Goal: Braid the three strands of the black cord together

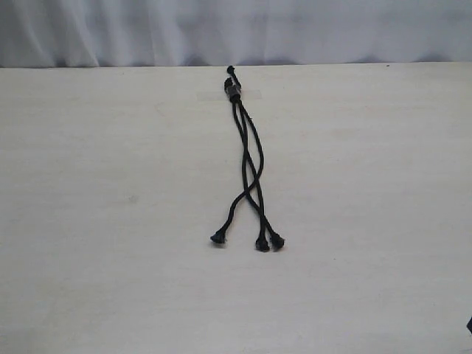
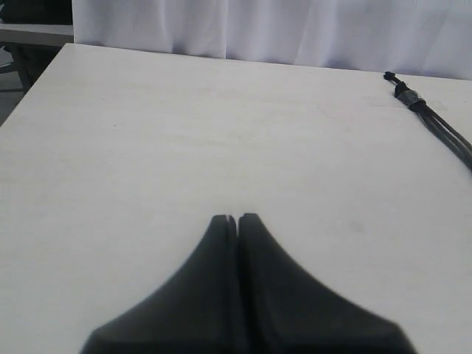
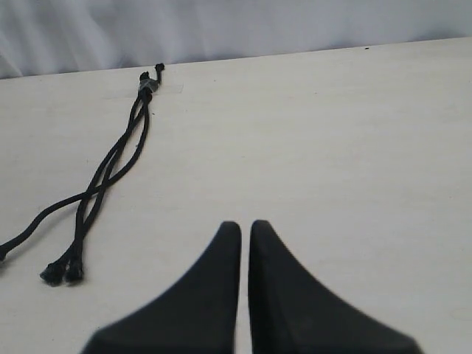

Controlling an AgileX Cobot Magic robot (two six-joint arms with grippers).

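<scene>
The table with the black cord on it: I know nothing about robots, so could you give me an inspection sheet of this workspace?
Surface: pale table, flat.
Job's things: black cord lying flat, bound head toward the curtain; three strands loosely crossed, not braided.
Clutter: nothing seen.
Grippers: left gripper shut, right gripper all but shut; both empty, away from the cord.
Cables: nothing seen.
Surroundings: white curtain behind the table.
</scene>
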